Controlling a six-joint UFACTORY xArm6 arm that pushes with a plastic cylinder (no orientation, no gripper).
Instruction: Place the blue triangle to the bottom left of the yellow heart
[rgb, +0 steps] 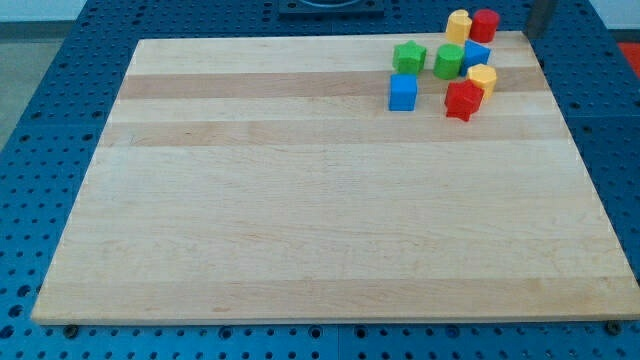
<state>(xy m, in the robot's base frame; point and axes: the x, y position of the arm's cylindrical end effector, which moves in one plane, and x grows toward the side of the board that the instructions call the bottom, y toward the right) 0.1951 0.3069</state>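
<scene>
The blue triangle (477, 53) sat in the cluster at the tabletop's (300, 220) upper right, touching a green block (449, 61) and the yellow block just below it. A red star (463, 100), blue cube (403, 92), green star (408, 56), yellow heart and red block (485, 25) lay around. My tip was only partly visible at the top edge, just right of the red block, and its height over the table could not be told.

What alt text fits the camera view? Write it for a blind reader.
Eight small blocks cluster at the top right of a wooden board: yellow block, red block, green star, green block, blue triangle, yellow heart, blue cube, red star. My tip is only partly visible at the top edge.
</scene>
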